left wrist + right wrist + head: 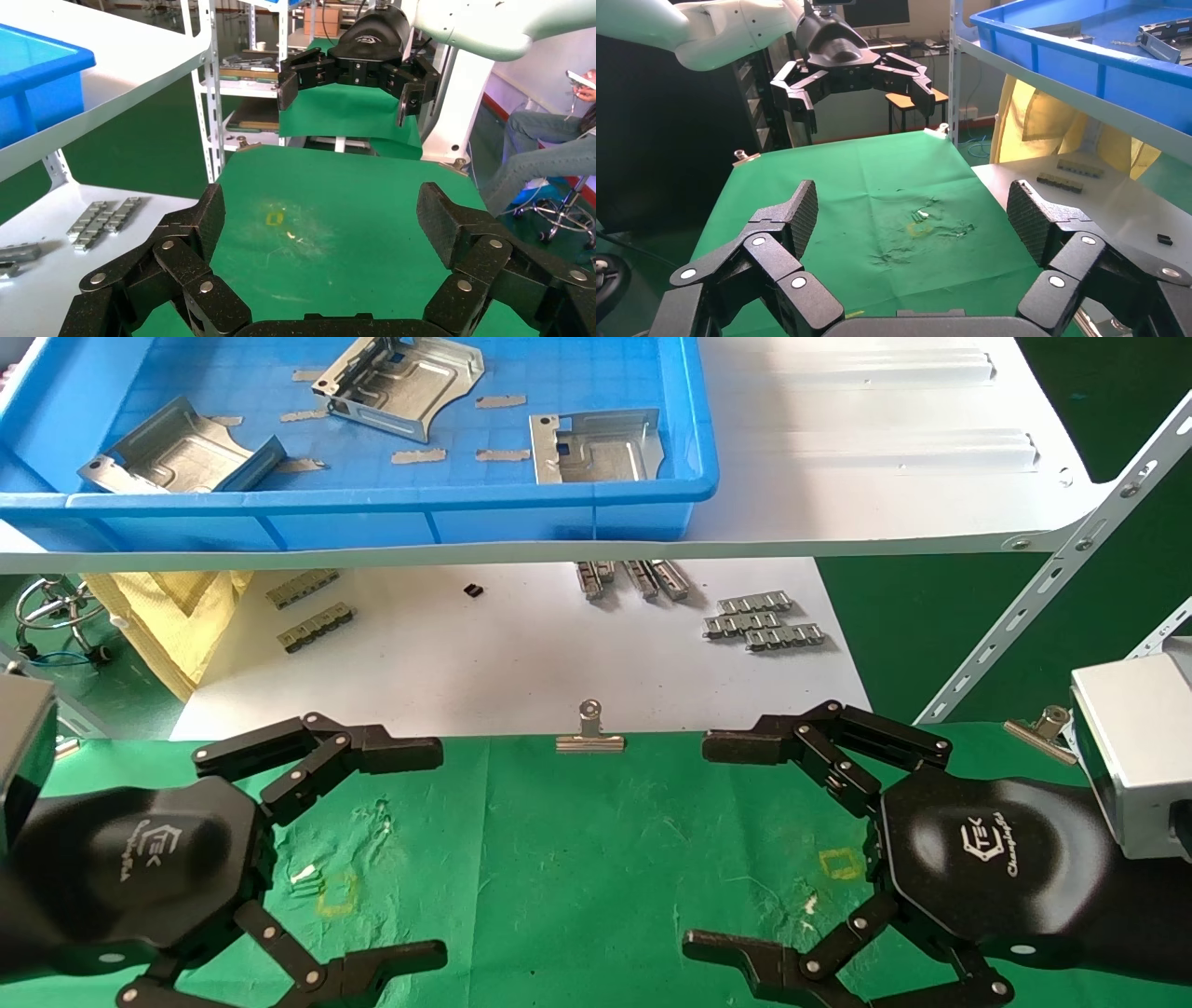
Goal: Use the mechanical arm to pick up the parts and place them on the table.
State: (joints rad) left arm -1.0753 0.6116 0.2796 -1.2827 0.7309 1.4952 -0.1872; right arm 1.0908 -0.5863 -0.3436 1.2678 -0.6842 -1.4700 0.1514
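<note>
Three silver stamped parts lie in the blue tray (559, 519) on the white shelf: one at the left (177, 453), one in the middle (400, 379), one at the right (596, 447). The green table (577, 859) holds no part. My left gripper (440, 852) hovers open and empty over the table's left side. My right gripper (698, 845) hovers open and empty over its right side, facing the left one. In the left wrist view my left gripper (323, 214) frames bare green cloth. The right wrist view shows the same for my right gripper (914, 210).
The white shelf (885, 477) overhangs a white sheet (521, 654) with small grey ridged strips (764, 621). Binder clips (589, 733) pin the cloth's far edge. Yellow square outlines (337, 894) mark the cloth. A yellow cloth (177, 617) lies at the far left.
</note>
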